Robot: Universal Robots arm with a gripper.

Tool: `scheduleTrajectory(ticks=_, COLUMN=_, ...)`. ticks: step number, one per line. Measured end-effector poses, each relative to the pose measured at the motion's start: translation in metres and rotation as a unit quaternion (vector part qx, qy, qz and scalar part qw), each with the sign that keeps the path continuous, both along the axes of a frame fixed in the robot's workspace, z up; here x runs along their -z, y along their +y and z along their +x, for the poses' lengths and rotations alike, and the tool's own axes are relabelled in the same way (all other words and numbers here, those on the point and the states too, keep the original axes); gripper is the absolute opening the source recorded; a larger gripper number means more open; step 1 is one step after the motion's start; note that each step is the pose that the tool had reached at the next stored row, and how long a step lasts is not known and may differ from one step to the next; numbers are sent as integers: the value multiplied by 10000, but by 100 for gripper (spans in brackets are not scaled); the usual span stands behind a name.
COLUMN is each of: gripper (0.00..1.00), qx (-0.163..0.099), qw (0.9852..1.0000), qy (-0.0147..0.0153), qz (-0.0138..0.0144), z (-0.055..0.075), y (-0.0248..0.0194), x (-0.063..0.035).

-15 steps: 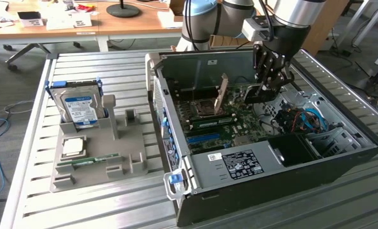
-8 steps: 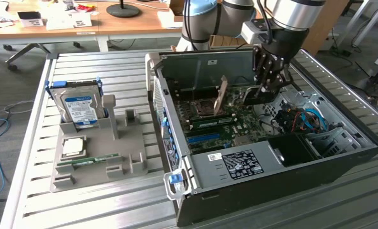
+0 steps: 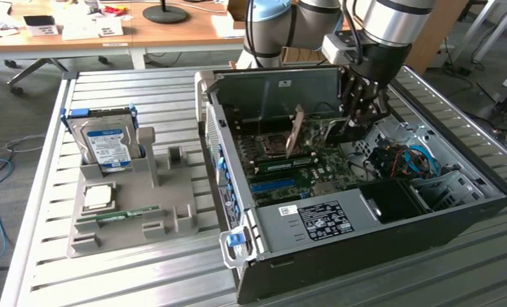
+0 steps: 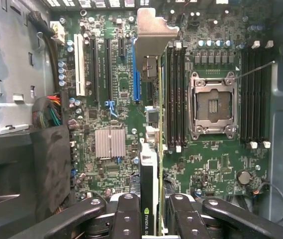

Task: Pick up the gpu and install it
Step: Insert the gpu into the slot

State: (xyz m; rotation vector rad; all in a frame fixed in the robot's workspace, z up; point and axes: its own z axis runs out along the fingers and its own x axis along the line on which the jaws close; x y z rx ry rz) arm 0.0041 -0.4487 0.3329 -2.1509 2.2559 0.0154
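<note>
One gpu (image 4: 149, 167): stands on edge over the motherboard (image 4: 211, 169), beside the memory slots, with its metal bracket (image 4: 153, 35) at the end away from the gripper; whether it sits in a slot, I cannot tell.
Gripper (image 4: 153, 211): clamped on the card's near end, one finger on either side.
Case (image 3: 347, 249): open tower lying on its side, the arm reaching in.
Outside: hard drive (image 3: 107, 144) and memory stick (image 3: 117, 216) in a grey holder (image 3: 178, 192) on the slatted table (image 3: 108, 281).

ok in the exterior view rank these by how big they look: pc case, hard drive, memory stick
1. pc case
2. hard drive
3. memory stick, similar in length to the drive but far thinner
</note>
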Motion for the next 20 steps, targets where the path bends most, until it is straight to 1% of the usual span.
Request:
scheduleTrajectory(ticks=5, gripper=27, qx=0, qw=10000, qy=0, qz=-1, z=-2, y=0, x=20)
scheduleTrajectory(ticks=9, gripper=27, qx=1, qw=10000, qy=0, qz=0, z=-22, y=-13, x=26)
scheduleTrajectory(ticks=14, gripper=27, qx=7, qw=10000, qy=0, qz=-1, z=-97, y=-14, x=36)
scheduleTrajectory(ticks=20, gripper=27, qx=10, qw=10000, qy=-1, qz=-1, z=-222, y=-14, x=44)
